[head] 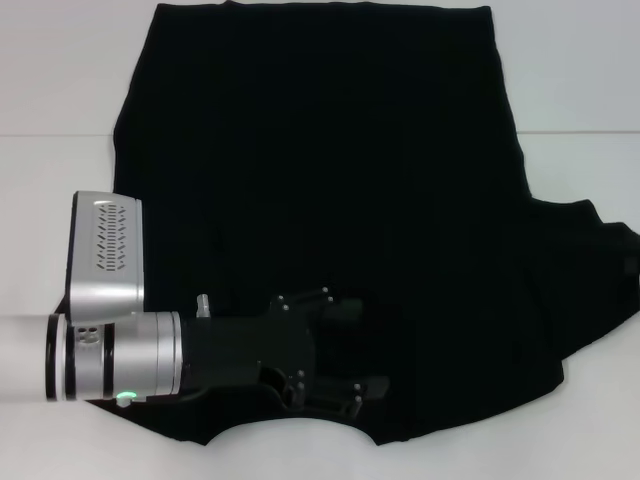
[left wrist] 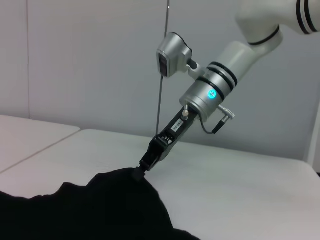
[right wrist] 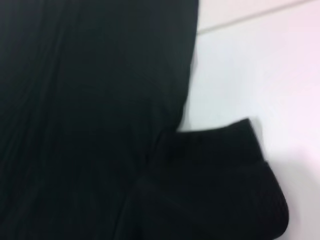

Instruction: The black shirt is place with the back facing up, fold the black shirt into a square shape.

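- The shirt [head: 340, 200] lies flat on the white table [head: 50, 70], filling most of my head view. Its straight hem runs along the far edge and the collar scoop sits at the near edge, so its long axis runs near to far.
- The left side looks already folded in: that edge is straight, while the right sleeve [head: 600, 250] sticks out to the right.
- My left gripper [head: 372, 345] comes in from the left, low over the near part of the shirt beside the collar, fingers spread and pointing right with nothing between them.
- The right gripper [left wrist: 141, 170] shows only in the left wrist view, tip down on a raised hump of cloth. It seems to be pinching the shirt, but I cannot tell for sure.
- In the right wrist view the sleeve [right wrist: 225, 165] lies just beside the body, its cuff on bare table.
- I judge the next fold turns on that right sleeve: it lies right of the body, nearest the right arm, and needs carrying leftward across the long axis.
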`<control>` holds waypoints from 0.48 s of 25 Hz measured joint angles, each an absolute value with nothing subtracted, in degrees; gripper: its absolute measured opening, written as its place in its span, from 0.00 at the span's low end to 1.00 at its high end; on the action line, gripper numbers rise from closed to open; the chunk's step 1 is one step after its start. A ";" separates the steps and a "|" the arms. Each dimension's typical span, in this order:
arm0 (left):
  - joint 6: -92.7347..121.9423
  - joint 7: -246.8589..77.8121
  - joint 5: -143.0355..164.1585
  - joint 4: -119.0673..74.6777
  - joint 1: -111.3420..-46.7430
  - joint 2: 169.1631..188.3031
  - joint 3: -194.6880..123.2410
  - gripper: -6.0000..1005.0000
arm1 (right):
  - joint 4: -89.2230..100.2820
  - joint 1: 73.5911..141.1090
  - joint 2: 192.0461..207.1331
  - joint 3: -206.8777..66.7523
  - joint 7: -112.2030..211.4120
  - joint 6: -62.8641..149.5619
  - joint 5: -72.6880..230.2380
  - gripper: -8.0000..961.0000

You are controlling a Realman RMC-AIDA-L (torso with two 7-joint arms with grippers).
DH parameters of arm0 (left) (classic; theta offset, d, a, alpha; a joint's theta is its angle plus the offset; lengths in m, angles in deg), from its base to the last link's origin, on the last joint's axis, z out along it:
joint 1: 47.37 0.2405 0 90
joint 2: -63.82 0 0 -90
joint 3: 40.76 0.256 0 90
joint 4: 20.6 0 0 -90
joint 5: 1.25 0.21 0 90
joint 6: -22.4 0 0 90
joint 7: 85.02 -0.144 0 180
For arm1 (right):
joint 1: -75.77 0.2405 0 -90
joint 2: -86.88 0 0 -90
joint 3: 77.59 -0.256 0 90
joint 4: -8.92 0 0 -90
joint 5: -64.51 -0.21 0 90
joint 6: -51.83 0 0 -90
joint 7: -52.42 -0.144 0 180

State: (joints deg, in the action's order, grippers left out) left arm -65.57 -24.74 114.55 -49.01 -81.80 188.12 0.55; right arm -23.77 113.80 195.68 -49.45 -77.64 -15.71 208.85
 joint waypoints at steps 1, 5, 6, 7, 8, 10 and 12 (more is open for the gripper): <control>-65.57 -24.62 114.31 -48.87 -81.77 188.12 0.55 0.94 | -23.79 113.91 195.62 -49.48 -77.34 -15.21 208.65 0.02; -65.58 -24.55 113.87 -48.58 -81.56 188.17 0.47 0.94 | -23.83 114.53 195.45 -49.51 -76.45 -13.40 208.45 0.02; -65.58 -24.55 113.87 -48.57 -81.52 188.19 0.41 0.94 | -23.83 114.76 195.45 -49.51 -76.11 -13.28 208.44 0.02; -65.58 -24.55 113.86 -48.56 -81.49 188.19 0.31 0.94 | -23.82 115.05 195.49 -49.51 -75.62 -13.20 208.43 0.02; -65.58 -24.55 113.86 -48.55 -81.48 188.19 0.22 0.94 | -23.80 115.29 195.56 -49.49 -75.24 -13.20 208.43 0.02; -65.58 -24.55 113.86 -48.55 -81.47 188.19 0.07 0.94 | -23.78 115.84 195.62 -49.32 -74.85 -13.18 208.41 0.02; -65.58 -24.55 113.81 -48.55 -81.49 188.17 -0.01 0.94 | -23.73 116.49 195.65 -49.08 -74.75 -13.34 208.39 0.02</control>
State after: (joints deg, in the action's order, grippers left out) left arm -65.58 -24.55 113.81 -48.55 -81.49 188.17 -0.01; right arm -23.73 116.49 195.65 -49.08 -74.75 -13.34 208.39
